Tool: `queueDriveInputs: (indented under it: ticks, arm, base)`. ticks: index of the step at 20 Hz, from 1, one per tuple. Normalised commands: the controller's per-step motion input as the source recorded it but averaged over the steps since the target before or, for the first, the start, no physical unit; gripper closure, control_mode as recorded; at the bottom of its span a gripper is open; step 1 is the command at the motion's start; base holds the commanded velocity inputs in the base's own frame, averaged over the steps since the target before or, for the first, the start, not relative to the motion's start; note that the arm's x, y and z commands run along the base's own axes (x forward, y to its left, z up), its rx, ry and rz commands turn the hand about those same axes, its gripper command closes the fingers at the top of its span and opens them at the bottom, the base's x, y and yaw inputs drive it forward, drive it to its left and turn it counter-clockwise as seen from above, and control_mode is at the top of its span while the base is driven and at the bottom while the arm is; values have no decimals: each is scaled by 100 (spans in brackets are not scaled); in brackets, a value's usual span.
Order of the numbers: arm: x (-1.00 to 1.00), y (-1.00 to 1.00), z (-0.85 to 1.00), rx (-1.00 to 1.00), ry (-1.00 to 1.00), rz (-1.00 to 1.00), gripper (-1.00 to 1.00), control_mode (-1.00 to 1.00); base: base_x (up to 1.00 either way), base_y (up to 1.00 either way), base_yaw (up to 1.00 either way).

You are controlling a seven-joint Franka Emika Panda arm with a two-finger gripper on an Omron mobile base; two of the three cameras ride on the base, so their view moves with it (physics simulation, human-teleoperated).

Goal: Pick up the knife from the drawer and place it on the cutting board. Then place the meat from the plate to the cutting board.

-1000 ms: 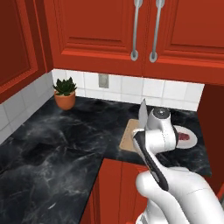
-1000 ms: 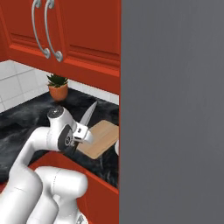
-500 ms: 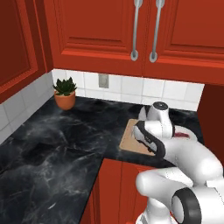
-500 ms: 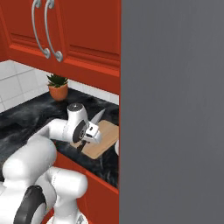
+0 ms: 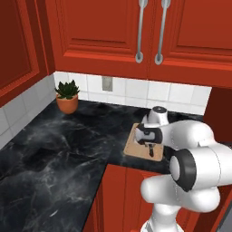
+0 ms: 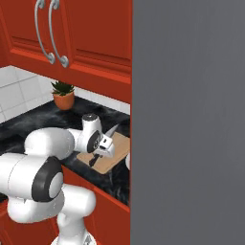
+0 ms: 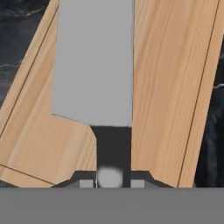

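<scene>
Tan board point(image 5: 144, 145) lies on the black table point(image 5: 59, 149) in the left base view, the hand point(image 5: 150, 146) low over it. Right base view: the knife point(image 6: 106, 139) slants up from the hand point(image 6: 98, 154). Hand view: the hand point(image 7: 112, 178) grips the black handle, the blade point(image 7: 94, 61) above the board point(image 7: 170, 87).

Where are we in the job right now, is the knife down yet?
Done: the knife is out of the drawer, gripped by the end effector. In hand: it hangs over the cutting board, not yet released. Left: set it down, then move the meat onto the board.
</scene>
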Motion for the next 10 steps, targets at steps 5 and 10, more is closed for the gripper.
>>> queueDriveInputs:
  ticks: [5,10]
  arm:
    - [32,-15,-32,0,13,0,100,-100]
    - [32,-29,-19,0,20,0,100,-100]
  base:
    - [0,0,0]
    - [0,0,0]
